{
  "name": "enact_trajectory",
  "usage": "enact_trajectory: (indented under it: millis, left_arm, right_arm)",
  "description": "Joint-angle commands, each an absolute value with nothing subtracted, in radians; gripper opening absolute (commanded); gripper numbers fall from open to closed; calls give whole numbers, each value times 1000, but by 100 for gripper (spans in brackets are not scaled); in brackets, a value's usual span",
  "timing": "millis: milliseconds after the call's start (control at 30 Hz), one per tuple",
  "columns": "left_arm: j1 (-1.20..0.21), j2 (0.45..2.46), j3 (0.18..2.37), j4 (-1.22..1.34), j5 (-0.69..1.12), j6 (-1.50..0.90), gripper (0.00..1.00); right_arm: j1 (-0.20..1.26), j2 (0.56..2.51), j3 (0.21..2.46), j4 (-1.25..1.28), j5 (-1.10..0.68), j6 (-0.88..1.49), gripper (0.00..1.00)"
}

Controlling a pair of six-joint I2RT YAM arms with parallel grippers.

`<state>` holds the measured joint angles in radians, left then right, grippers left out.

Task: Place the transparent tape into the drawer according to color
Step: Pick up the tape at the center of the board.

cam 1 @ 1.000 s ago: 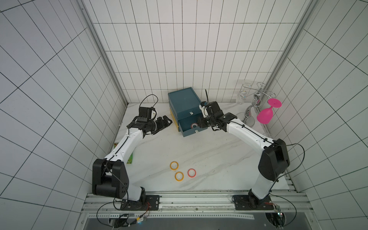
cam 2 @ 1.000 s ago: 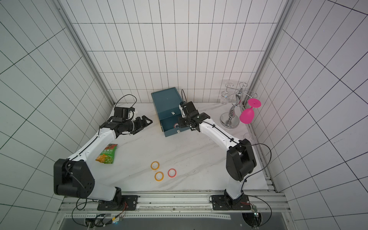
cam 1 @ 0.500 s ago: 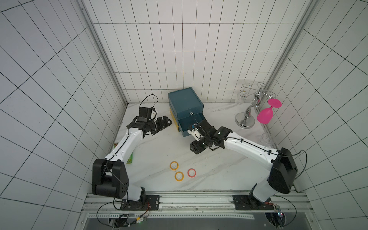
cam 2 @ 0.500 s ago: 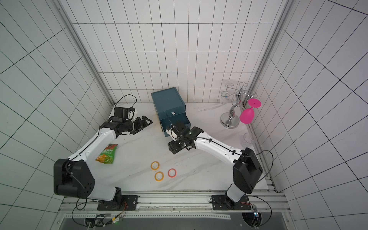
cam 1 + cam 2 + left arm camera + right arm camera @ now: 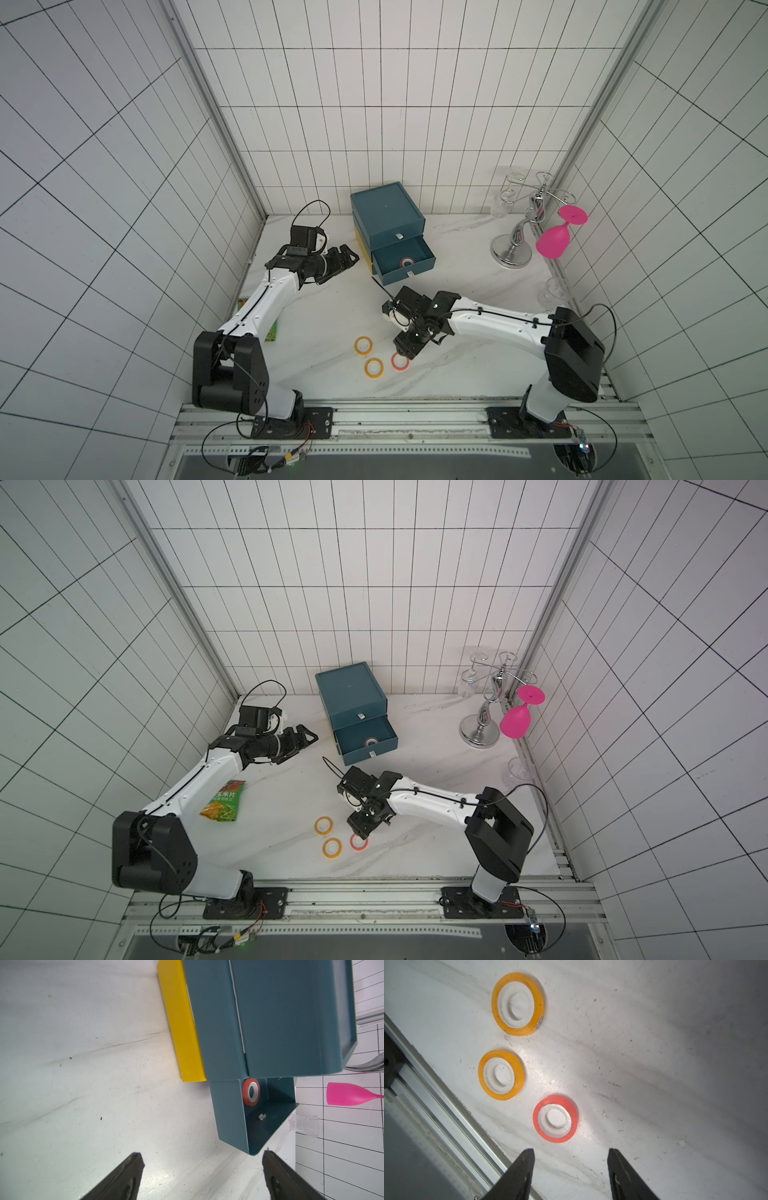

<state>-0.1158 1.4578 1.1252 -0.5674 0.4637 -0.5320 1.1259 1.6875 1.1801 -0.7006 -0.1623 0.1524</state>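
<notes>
Your right gripper [image 5: 570,1151] hovers by the red tape roll [image 5: 555,1119], jaws apart and empty.
The roll lies flat, hole facing up; your left gripper [image 5: 201,1153] gapes empty too.

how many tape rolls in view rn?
4. Two orange-yellow rolls and a red roll lie on the table; a second red roll sits in the open drawer. Others may be hidden inside the cabinet.
</notes>
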Motion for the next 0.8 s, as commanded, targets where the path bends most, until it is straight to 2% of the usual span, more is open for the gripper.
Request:
enact_trajectory:
  millis: [0,367,767]
  left_arm:
    - [-112,1430,1104,-575,454,-515,93]
    - [-103,1397,1057,-583,446,-511,93]
    - [-95,1393,1054,-588,448,-506,93]
  right_arm:
    - [1151,1715,1159,-704,-129,164,60]
    - [1203,1790,1179,-696,-39,179,48]
    - [1224,1856,1199,-692,0,184,42]
